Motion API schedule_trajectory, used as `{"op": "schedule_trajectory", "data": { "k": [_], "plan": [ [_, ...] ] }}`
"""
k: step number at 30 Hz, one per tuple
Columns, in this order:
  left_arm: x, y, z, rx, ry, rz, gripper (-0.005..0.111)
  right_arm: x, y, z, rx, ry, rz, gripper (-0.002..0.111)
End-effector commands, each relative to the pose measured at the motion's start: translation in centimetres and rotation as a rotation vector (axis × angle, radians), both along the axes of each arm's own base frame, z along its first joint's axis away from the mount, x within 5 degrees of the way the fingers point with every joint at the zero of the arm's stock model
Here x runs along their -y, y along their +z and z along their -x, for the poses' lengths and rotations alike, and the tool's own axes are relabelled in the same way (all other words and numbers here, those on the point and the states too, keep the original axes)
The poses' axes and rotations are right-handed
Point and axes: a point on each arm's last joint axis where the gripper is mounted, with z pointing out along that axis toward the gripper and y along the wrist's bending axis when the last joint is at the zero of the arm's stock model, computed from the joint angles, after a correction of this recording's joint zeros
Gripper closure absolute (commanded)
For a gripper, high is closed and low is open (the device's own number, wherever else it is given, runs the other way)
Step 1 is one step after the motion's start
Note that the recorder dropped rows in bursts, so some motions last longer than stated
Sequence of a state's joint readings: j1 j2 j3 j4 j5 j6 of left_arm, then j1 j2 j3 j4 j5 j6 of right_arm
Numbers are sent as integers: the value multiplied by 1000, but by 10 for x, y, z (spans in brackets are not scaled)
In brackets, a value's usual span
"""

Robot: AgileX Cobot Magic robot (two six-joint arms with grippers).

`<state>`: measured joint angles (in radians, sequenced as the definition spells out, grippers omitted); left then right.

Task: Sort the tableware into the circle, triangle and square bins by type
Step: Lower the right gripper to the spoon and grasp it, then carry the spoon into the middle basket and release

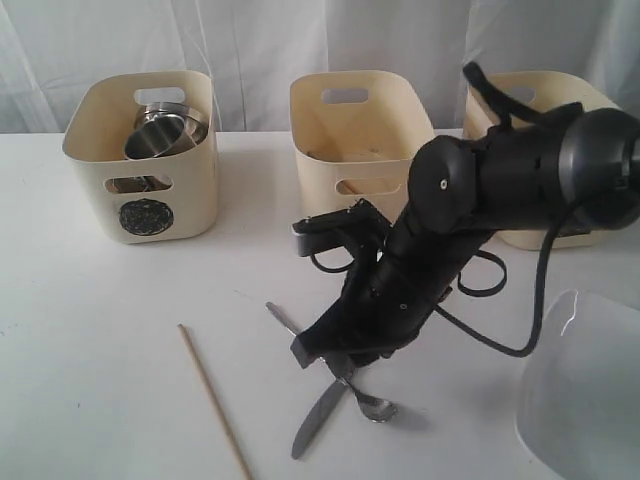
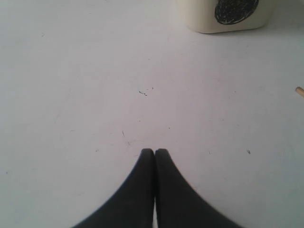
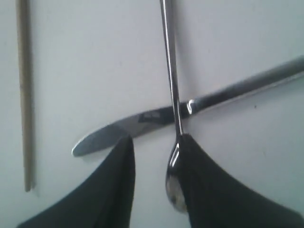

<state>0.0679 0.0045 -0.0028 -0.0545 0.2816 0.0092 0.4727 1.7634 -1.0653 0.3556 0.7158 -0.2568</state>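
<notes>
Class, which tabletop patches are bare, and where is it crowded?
Free: white table between the circle-marked cream tub and the wooden chopstick; the gap between that tub and the middle cream tub. Crowded: right gripper over the steel knife, white plate beyond.

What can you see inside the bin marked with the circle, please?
Inside the circle bin, a tilted steel cup leans in what looks like a steel bowl. More steel glints through the handle cut-out; the bin's wall hides whatever lies lower.
</notes>
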Motion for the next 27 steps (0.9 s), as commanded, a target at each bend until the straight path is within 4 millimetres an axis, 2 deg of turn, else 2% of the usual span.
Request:
{"op": "schedule_trajectory", "data": {
  "k": [1, 15, 17, 21, 22, 27],
  "plan": [
    [0, -1, 0, 1, 4, 11, 107, -7, -11, -5, 104, 30, 18, 77],
    [0, -1, 0, 1, 4, 11, 107, -10, -63, -16, 62, 33, 71, 77],
    [0, -1, 0, 1, 4, 11, 107, -10, -68, -16, 55, 43, 79, 81],
    [0, -1, 0, 1, 4, 11, 107, -10, -76, -17, 47, 55, 90, 105],
    [0, -1, 0, 1, 4, 11, 107, -10, -79, -17, 46, 54, 93, 108],
    [0, -1, 0, 1, 4, 11, 107, -11, -80, -20, 71, 47, 88, 108]
  ]
}}
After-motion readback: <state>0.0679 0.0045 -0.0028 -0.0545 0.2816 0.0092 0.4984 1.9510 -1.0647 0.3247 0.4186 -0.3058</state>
